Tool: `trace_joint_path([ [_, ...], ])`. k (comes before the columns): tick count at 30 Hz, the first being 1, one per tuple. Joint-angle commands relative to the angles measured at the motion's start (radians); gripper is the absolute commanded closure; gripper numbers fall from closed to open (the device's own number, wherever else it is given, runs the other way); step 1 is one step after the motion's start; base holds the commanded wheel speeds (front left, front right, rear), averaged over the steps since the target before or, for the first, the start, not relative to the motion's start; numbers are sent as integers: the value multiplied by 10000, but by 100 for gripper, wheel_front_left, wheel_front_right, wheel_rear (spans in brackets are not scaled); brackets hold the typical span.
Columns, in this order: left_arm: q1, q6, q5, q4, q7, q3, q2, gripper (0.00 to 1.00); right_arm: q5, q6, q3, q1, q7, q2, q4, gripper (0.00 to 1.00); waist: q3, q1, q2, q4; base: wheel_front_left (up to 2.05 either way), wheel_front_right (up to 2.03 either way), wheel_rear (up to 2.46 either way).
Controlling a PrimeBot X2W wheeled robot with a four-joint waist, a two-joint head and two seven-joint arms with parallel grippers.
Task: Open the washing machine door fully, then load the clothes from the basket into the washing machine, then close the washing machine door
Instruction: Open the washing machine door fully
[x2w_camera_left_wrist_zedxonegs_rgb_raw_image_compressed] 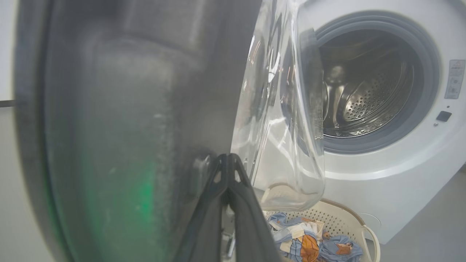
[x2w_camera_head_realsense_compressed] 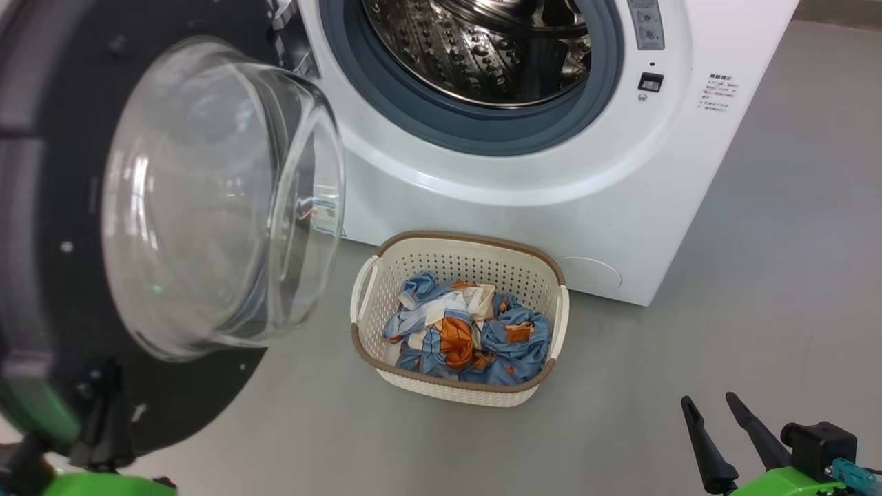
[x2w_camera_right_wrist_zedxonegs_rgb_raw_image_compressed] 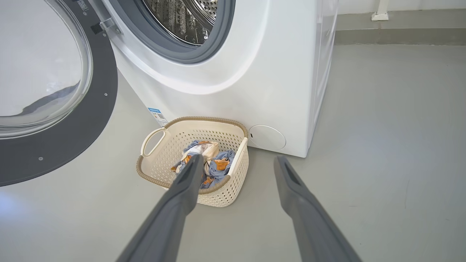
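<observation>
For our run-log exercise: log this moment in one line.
washing machine door open | left gripper shut, at door | right gripper open, empty | clothes in basket

Left claw (x2w_camera_left_wrist_zedxonegs_rgb_raw_image_compressed: 227, 162): fingers pressed together, tips at the edge of the washing machine door (x2w_camera_left_wrist_zedxonegs_rgb_raw_image_compressed: 127, 109). Right claw (x2w_camera_head_realsense_compressed: 710, 401): fingers spread wide, empty, well apart from that door, to its right.
</observation>
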Motion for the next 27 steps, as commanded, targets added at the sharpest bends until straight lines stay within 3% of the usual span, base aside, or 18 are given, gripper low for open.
trace_joint_path([
  [1,-782,57,83,-133,-67,666,457,100,-172,16,169,-326,-122,-198,-218,0,50,0,0,-9,0,0,0],
  [11,-1959,57,262,1109,-67,1959,708,100,-223,16,192,-469,-122,-262,-242,0,242,0,0,-61,0,0,0],
  [27,-3913,-70,938,3715,-67,3466,2012,100,-323,16,310,-817,-122,-349,-338,0,759,0,0,-356,0,0,0],
])
